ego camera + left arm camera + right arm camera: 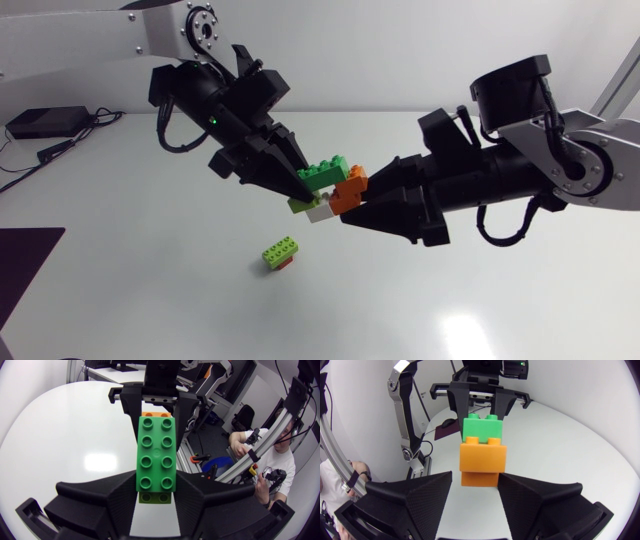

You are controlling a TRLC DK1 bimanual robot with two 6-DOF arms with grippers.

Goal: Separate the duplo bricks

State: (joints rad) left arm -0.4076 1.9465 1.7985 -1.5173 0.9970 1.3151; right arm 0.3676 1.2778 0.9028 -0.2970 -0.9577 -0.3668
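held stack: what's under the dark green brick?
Below the dark green brick: an orange brick, a lime brick and, lowest, a white brick. The left gripper and right gripper cover the joins.

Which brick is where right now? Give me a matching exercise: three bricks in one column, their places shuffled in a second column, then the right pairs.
Things:
1. dark green brick
2. orange brick
3. lime brick, sitting on a red piece

Places:
A. on the table, apart from both grippers
B. between the fingers of the left gripper
C. between the fingers of the right gripper

Pairs: 1-B, 2-C, 3-A.
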